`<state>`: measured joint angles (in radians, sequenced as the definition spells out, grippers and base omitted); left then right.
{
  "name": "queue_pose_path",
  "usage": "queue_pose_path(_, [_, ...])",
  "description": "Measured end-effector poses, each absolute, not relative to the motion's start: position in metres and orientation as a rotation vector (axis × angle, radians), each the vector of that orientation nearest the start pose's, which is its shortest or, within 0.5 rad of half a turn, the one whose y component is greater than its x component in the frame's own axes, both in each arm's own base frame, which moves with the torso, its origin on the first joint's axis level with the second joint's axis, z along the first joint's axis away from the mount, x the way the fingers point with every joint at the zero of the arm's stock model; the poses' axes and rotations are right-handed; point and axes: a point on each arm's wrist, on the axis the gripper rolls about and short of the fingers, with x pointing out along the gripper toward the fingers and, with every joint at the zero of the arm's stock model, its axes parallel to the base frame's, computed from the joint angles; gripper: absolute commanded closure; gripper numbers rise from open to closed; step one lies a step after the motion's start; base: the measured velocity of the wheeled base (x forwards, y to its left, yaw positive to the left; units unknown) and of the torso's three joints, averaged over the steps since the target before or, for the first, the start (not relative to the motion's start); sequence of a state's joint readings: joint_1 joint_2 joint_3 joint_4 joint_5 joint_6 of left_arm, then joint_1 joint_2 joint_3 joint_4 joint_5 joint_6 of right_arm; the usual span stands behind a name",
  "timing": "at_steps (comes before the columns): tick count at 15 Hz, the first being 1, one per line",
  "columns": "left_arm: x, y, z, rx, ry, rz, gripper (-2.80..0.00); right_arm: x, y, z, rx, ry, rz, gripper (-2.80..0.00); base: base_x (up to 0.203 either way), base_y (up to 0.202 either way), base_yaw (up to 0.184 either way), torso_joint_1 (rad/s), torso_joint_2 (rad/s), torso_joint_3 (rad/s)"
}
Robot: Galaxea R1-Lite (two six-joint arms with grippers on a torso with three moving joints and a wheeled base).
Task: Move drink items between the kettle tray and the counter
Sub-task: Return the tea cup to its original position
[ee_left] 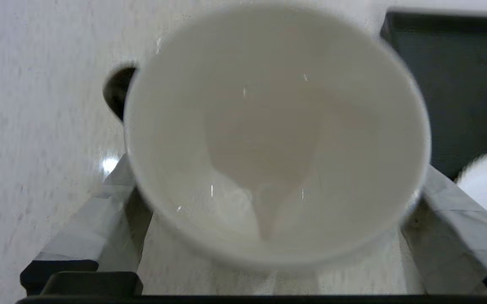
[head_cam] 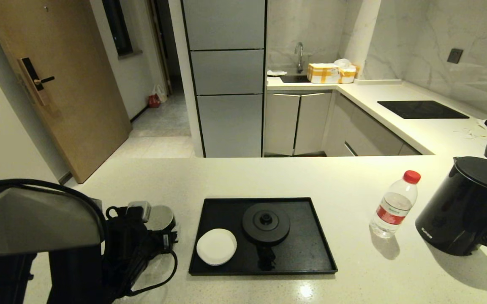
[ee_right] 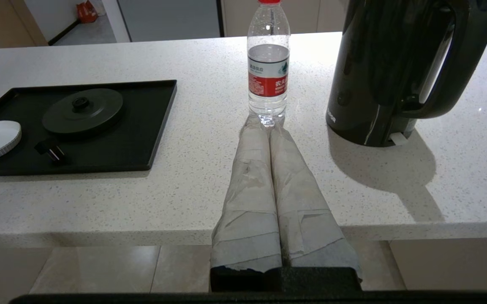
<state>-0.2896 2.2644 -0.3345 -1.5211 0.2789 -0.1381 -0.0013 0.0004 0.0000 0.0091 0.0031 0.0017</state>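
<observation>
Head view: kettle tray (head_cam: 315,236) at counter (head_cam: 353,278) front edge, holding base disc (head_cam: 266,222) and white coaster (head_cam: 216,246); water bottle (head_cam: 394,204) and kettle (head_cam: 467,207) stand right of it.

Left wrist view: left gripper (ee_left: 268,211) spread wide around mug (ee_left: 277,139), beside the tray.

Right wrist view: right gripper (ee_right: 270,126) closed, empty, off the front edge.

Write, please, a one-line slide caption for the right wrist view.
Shut right gripper off the counter edge, facing bottle, kettle and tray.
</observation>
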Motion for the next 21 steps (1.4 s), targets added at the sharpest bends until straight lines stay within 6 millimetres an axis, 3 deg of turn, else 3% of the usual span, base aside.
queue_pose_path(21, [0.321, -0.082, -0.016, -0.006, 0.332, 0.072, -2.80, -0.023, 0.000, 0.075, 0.002, 0.009, 0.001, 0.00, 0.000, 0.000, 0.000, 0.000, 0.00, 0.000])
